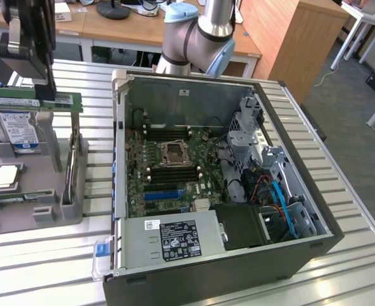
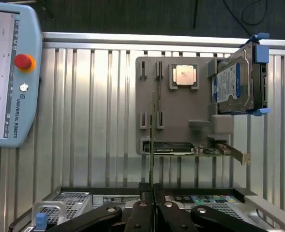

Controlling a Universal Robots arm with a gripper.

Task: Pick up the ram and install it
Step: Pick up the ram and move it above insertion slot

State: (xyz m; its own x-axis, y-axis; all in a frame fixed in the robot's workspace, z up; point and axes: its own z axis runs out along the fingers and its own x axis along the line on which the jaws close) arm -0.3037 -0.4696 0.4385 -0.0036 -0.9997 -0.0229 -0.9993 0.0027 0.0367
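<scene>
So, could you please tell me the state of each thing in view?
claw: shut on the ram
ram: gripped, held on edge above the grey holder
hard drive: standing on edge in the grey holder
processor: lying flat in its pocket
computer case: open, side panel off

open computer case on slatted table | hard drive upright in grey holder | processor chip flat | teach pendant

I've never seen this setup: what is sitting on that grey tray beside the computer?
On the grey tray sit a square processor, a hard drive on its edge and a green card. The ram, gripped in the hand above, hides a thin strip of it.
</scene>
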